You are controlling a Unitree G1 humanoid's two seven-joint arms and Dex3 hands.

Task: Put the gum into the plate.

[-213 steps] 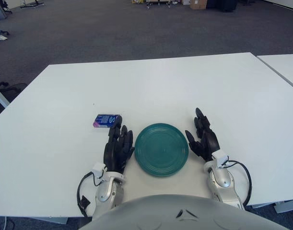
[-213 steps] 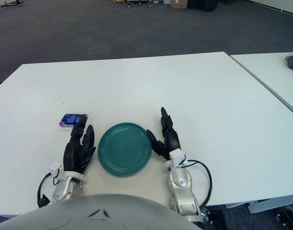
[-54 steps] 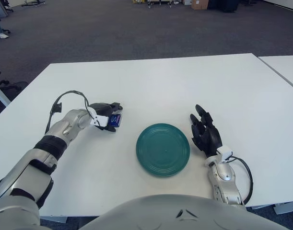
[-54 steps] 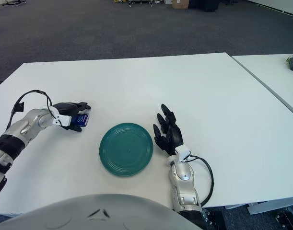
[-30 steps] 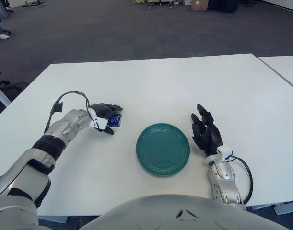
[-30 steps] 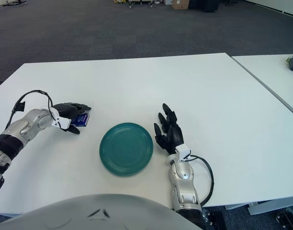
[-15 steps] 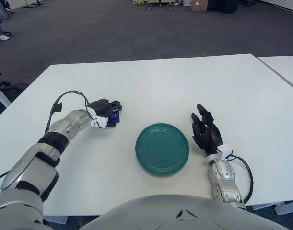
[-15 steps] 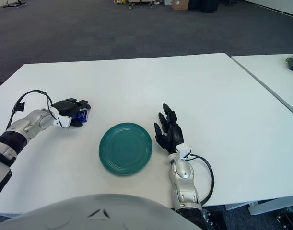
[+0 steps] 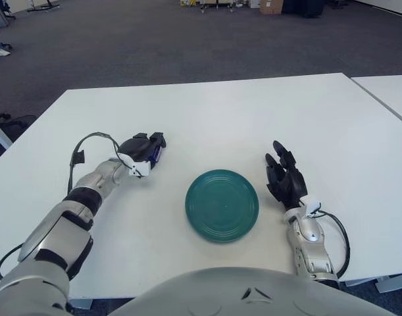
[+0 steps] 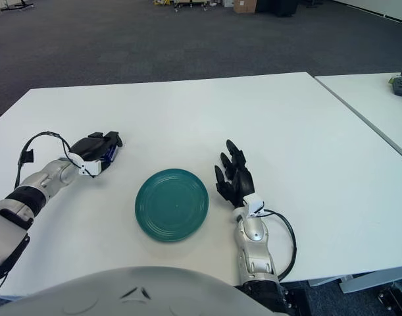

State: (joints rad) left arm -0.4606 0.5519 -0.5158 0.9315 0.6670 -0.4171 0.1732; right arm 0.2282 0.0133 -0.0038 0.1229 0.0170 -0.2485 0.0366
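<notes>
The white table [image 9: 220, 112] carries few items. A round teal plate [image 9: 222, 205] lies flat near the front edge, roughly centred before the robot, and nothing lies in it. The gum [image 9: 156, 154], a small blue pack, is to the left of the plate and slightly farther back, separated from the plate's rim by a strip of bare tabletop.

The left hand [image 9: 143, 149] lies over the gum with its dark fingers curled around the pack, only a thin blue sliver of which shows at the fingers' right side. The grasp appears closed on the pack, though most of it is covered by the hand and actual contact on the far side cannot be confirmed. Whether the pack rests on the table or is lifted clear cannot be told. A black cable [image 9: 89, 146] loops above the left forearm.

The right hand [image 10: 235, 175] stands just beside the plate's right rim, apart from it, fingers spread and pointing upward, holding nothing. A black cable [image 10: 287, 234] curls beside its wrist.

No object stands between the gum and the plate. The table's far half is bare white surface, and open surface extends left of the left hand and right of the right hand toward the edges. A second white table [image 9: 391, 89] sits close beside the right edge, a narrow gap between. Grey carpet [image 9: 154, 46] lies beyond the far edge.
</notes>
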